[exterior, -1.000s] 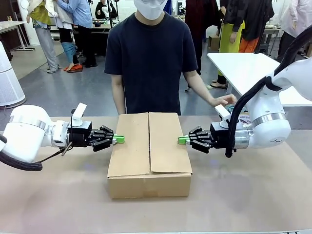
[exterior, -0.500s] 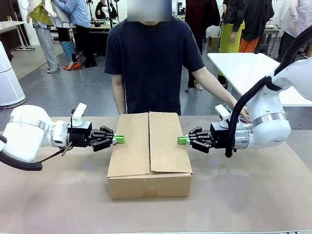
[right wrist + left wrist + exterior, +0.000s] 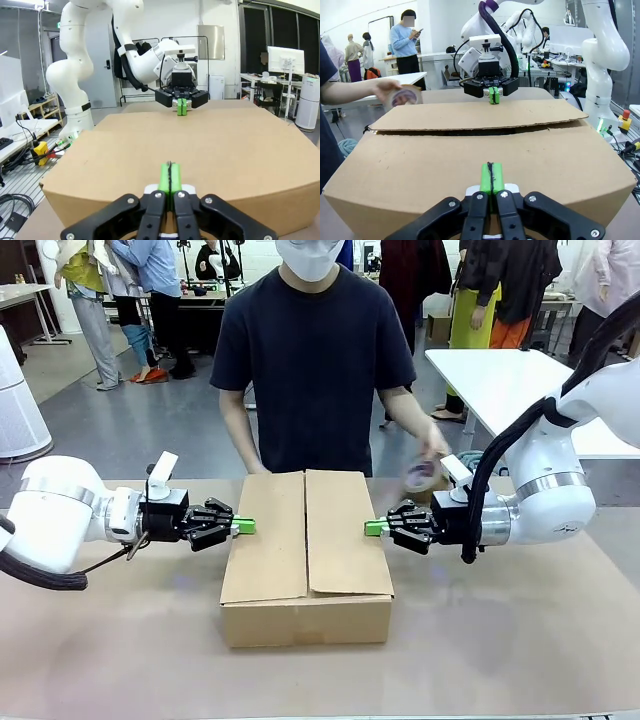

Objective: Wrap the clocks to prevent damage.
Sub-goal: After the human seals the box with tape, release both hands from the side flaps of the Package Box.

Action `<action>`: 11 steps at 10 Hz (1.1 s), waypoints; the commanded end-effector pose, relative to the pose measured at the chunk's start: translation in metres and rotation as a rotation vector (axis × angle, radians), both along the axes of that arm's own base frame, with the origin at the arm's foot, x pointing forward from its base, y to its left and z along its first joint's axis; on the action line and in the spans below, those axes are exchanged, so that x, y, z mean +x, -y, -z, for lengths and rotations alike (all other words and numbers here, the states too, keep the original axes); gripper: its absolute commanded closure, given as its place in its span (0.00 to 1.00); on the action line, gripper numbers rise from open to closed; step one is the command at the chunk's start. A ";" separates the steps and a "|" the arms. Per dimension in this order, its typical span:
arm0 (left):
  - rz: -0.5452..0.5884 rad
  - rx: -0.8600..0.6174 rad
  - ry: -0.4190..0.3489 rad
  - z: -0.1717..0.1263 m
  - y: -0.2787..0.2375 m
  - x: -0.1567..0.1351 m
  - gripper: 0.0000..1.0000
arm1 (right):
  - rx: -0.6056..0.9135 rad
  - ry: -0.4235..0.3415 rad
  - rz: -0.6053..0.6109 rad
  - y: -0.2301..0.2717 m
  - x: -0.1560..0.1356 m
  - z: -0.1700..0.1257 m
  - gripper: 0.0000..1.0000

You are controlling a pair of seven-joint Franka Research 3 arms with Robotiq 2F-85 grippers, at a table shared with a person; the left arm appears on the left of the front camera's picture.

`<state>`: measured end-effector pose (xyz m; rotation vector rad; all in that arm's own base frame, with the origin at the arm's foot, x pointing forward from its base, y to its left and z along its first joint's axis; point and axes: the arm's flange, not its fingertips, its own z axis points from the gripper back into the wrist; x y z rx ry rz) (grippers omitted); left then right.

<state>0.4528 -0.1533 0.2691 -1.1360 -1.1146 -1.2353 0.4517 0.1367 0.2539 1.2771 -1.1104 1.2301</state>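
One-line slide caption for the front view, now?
Both shut, the left gripper and right gripper flank the cardboard box while the person's hand holds a tape roll.

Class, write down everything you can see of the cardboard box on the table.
The cardboard box is plain brown, wide and low, resting flat on the table midway between the arms. Its two top flaps are folded shut, meeting at a seam running away from the robot, with no tape visible; the left wrist view shows a dark gap under one flap. The left gripper and right gripper, both shut, appear to press its opposite upper edges.
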 end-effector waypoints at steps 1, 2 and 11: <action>-0.006 0.012 -0.001 0.003 0.000 -0.001 1.00 | -0.006 -0.013 0.007 0.001 0.000 0.002 0.99; -0.006 0.012 -0.001 0.003 0.000 -0.001 1.00 | -0.006 -0.013 0.007 0.001 0.000 0.002 0.99; -0.006 0.012 -0.001 0.003 0.000 -0.001 1.00 | -0.006 -0.013 0.007 0.001 0.000 0.002 0.99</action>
